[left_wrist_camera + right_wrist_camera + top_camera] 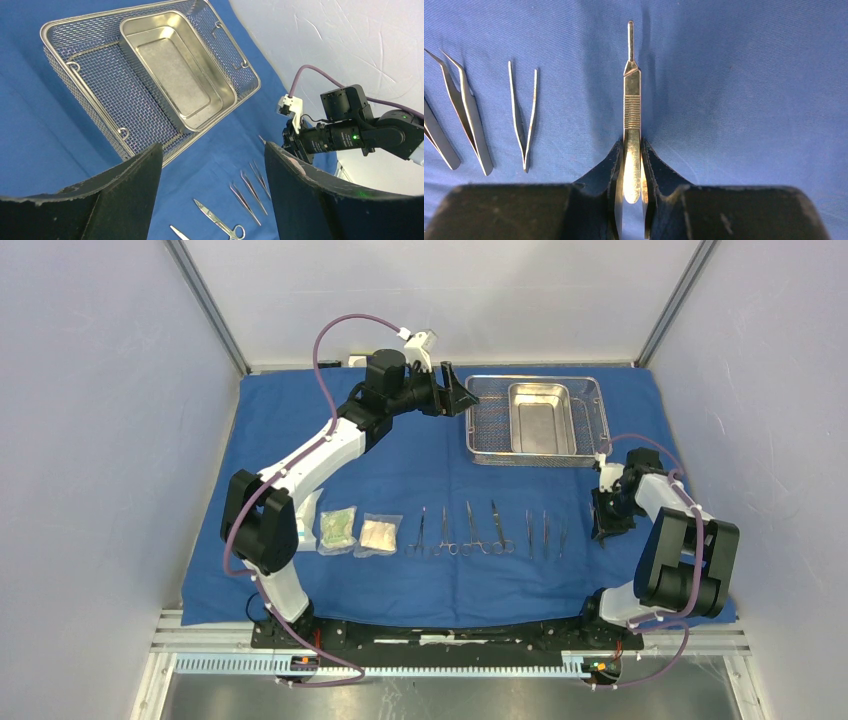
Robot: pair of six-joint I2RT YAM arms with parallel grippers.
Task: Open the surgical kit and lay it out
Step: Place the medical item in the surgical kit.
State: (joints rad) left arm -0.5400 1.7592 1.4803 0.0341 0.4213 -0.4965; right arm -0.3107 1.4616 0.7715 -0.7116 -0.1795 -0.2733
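The blue cloth wrap [420, 455] lies spread flat over the table. At the back right stands the steel mesh tray [483, 420] with its inner pan [540, 418], both empty. Several slim instruments [470, 532] lie in a row near the front, with two clear packets [358, 532] to their left. My left gripper [455, 390] hovers open and empty beside the tray's left end [100, 75], its fingertips [150, 155] apart. At the row's right end my right gripper [604, 525] is shut on a scalpel handle [632, 100], low over the cloth; whether it touches is unclear.
Tweezers [522, 115] and further forceps [464, 115] lie just left of the held handle. Scissors [220, 222] and tweezers [245, 200] show below the left gripper. White walls enclose the table on three sides. The arm bases stand along the near edge.
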